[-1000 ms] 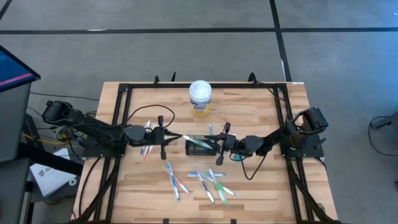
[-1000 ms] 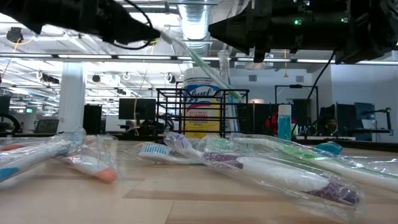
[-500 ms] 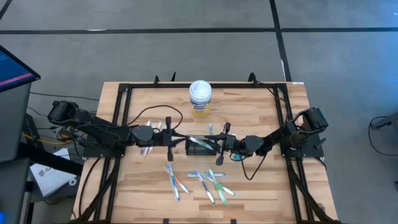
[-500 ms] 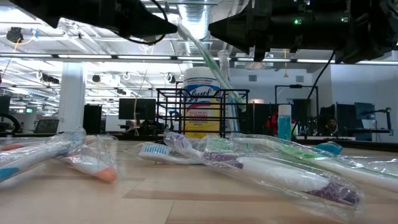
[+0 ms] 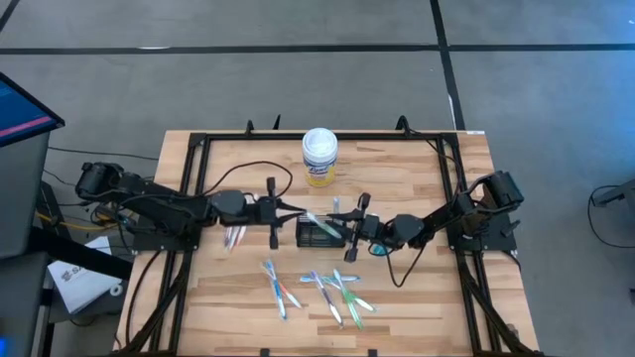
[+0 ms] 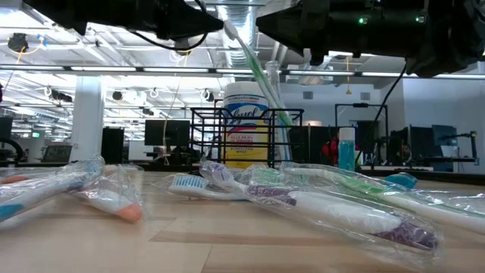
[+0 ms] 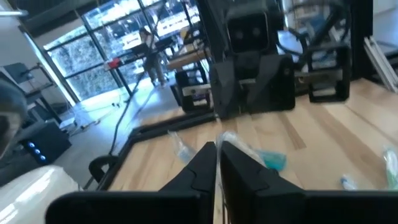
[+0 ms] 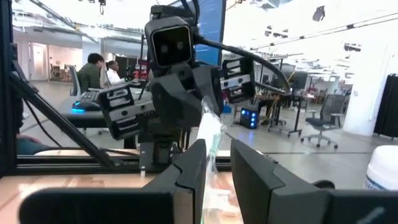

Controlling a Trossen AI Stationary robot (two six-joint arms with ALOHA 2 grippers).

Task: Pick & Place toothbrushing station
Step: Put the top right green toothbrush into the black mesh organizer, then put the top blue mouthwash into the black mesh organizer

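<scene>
The black wire-mesh holder (image 5: 319,236) stands on the table's middle; it also shows in the low view (image 6: 208,136). My left gripper (image 5: 286,210) is just left of it, above the table, shut on a wrapped green-and-white toothbrush (image 6: 258,72) that slants down into the holder. My right gripper (image 5: 347,230) hovers over the holder's right end. Its fingers (image 8: 193,165) are a little apart, with nothing seen held between them. In the right wrist view the toothbrush (image 8: 211,134) and my left gripper show beyond them. My left gripper pinches the toothbrush's upper end (image 7: 217,138) between its two fingers. The fingers come roughly level from the table's left. The toothbrush slants down toward the right, and its lower end (image 6: 284,117) stands inside the holder, behind the mesh.
A white canister with a yellow label (image 5: 319,156) stands behind the holder. Several wrapped toothbrushes (image 5: 317,288) lie scattered near the front edge, and more (image 5: 235,236) lie under my left arm. A small blue thing (image 5: 375,250) lies under my right arm.
My left gripper has moved toward the table's right edge, nearer the holder, still shut on the toothbrush. The toothbrush has tipped steeper: its upper end went right and up while its lower end stayed in the holder.
</scene>
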